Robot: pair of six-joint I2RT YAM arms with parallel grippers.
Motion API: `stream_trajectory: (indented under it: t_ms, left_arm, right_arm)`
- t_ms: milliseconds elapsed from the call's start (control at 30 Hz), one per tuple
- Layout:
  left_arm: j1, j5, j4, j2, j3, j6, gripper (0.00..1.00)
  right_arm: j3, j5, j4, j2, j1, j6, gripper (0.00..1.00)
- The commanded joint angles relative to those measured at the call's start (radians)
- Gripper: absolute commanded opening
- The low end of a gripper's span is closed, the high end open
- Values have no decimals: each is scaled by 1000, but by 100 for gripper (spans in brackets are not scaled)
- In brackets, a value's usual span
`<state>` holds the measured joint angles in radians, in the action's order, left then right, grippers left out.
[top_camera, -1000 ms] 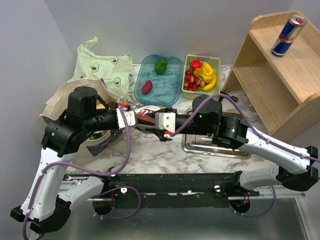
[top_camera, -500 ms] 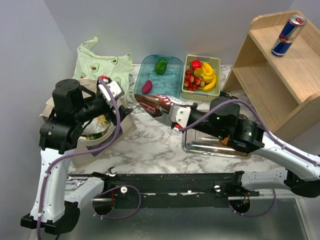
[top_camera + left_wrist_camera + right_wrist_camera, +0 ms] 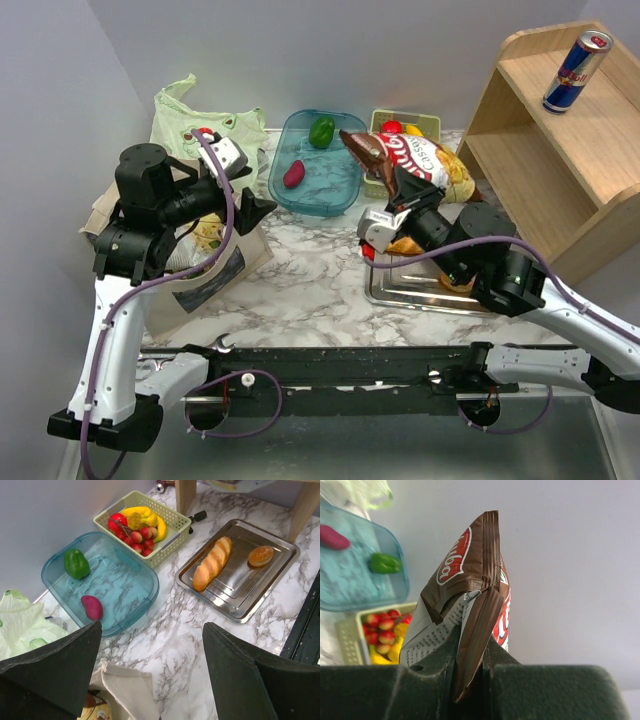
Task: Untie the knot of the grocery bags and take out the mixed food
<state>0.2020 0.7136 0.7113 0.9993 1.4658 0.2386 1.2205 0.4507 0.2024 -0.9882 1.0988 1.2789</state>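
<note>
My right gripper (image 3: 402, 196) is shut on the lower edge of a brown and red crisp bag (image 3: 408, 158), held upright in the air in front of the fruit basket (image 3: 428, 124). In the right wrist view the crisp bag (image 3: 470, 580) is pinched flat in the right gripper (image 3: 472, 667). My left gripper (image 3: 252, 208) stands open and holds nothing, above the mouth of the beige tote (image 3: 205, 275). The tote's rim (image 3: 125, 690) shows below its wide fingers (image 3: 55, 672). The pale green bag (image 3: 195, 125) lies behind the tote; its knot is out of view.
A blue tray (image 3: 145, 577) holds a green pepper (image 3: 76, 563) and a magenta vegetable (image 3: 91, 607). The basket (image 3: 170, 517) has strawberries and bananas. A steel tray (image 3: 280, 545) carries a bread loaf (image 3: 212, 562) and bun (image 3: 260, 555). A wooden shelf (image 3: 560, 150) with a can (image 3: 578, 70) stands right.
The left gripper let go of the crisp bag, opened and drew back over the tote. The right gripper closed on the bag and carried it up and right toward the basket.
</note>
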Motion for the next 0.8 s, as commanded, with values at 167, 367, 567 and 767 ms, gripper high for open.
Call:
stream_trajectory:
  t_ms: [167,367,567,767]
  left_arm:
    - [-6,113,-78,85,66,-82,83]
    - [-6,116,-81,89,72,-77,83]
    - [-6,111,-59,68,52,-47,83]
    - [-6,108,-36,70,54,-33,83]
  right_arm:
    - [86,-102,-85,-127,-377,99,1]
    - [15,-339,-157,-148,-621,146,1]
    - [-110,-623,-263,-144,-893,250,1]
    - [-184,-791,-335,-207,-1070,331,1]
